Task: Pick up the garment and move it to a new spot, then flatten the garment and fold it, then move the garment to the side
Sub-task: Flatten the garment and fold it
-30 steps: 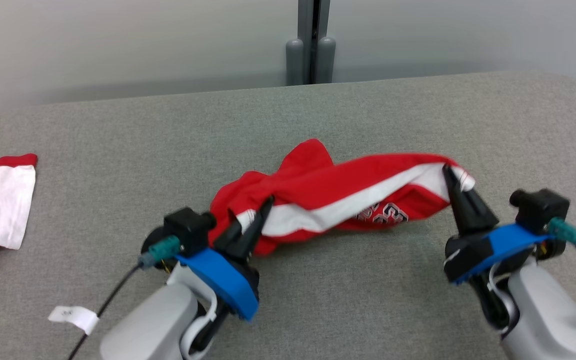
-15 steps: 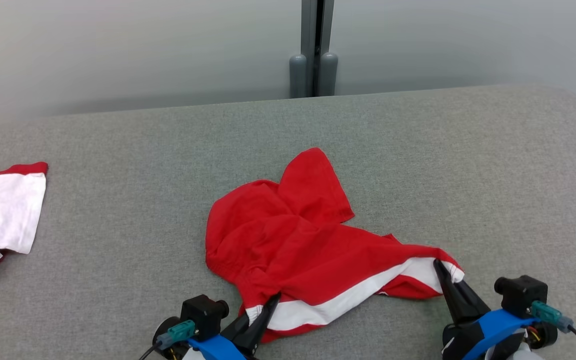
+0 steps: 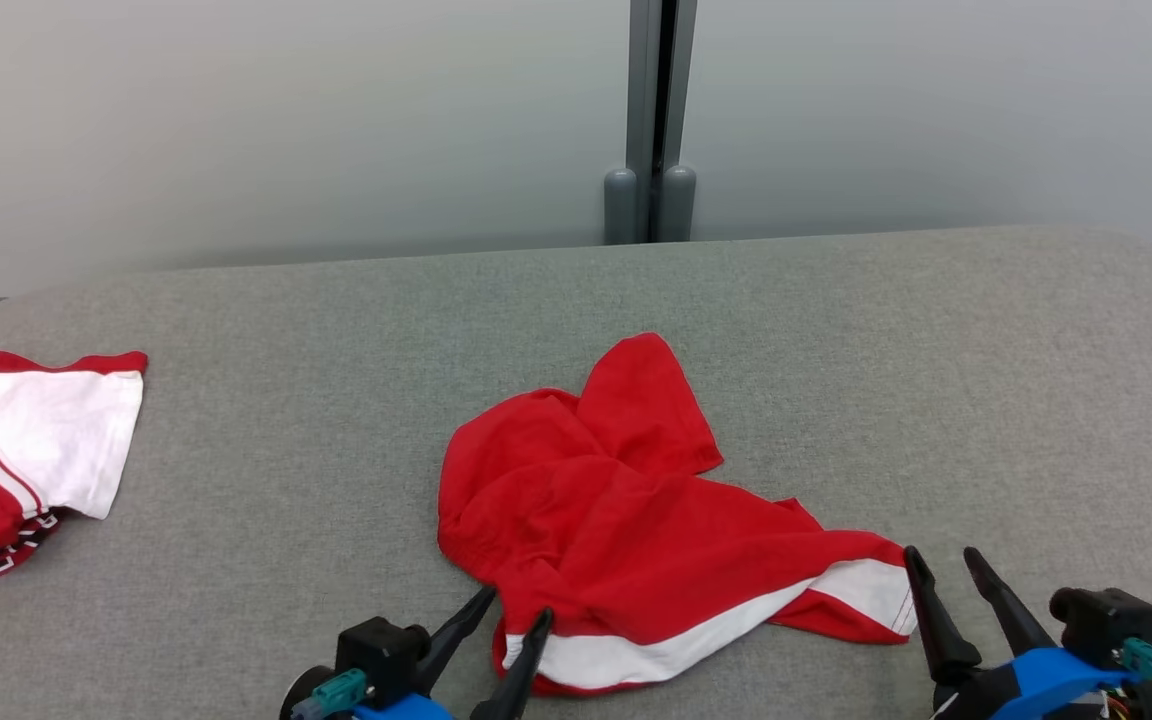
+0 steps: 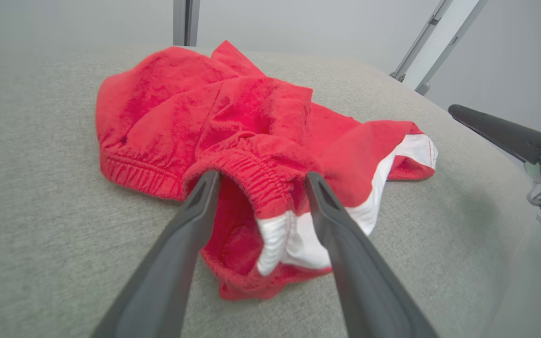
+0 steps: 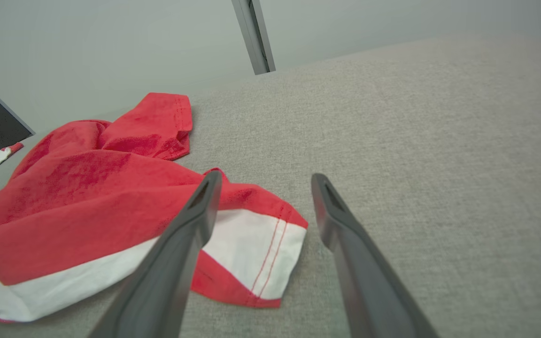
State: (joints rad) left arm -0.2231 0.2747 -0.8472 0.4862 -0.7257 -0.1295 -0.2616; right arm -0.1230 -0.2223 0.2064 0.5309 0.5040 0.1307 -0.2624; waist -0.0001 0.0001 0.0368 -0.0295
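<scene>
The red garment (image 3: 626, 520) lies in a loose heap low in the middle of the head view, on the grey fabric-covered desk (image 3: 936, 350), with one leg pointing toward the upper middle and its white stripe running along the bottom edge. The left gripper (image 3: 518, 602) sits at the lower left of the heap with its jaws spread wide, holding nothing; in the left wrist view the elastic waistband (image 4: 251, 173) rests loosely between them. The right gripper (image 3: 939, 552), at the lower right, also has its jaws wide apart and empty, just beside the white hem corner (image 5: 261, 244). A second red and white garment (image 3: 26, 450) lies at the far left edge, well apart.

The move to a new spot looks done; flattening is the step in hand. Next, each gripper likely needs a fresh hold on an outer edge, waistband and hem, to draw the bunched cloth out flat before any fold
</scene>
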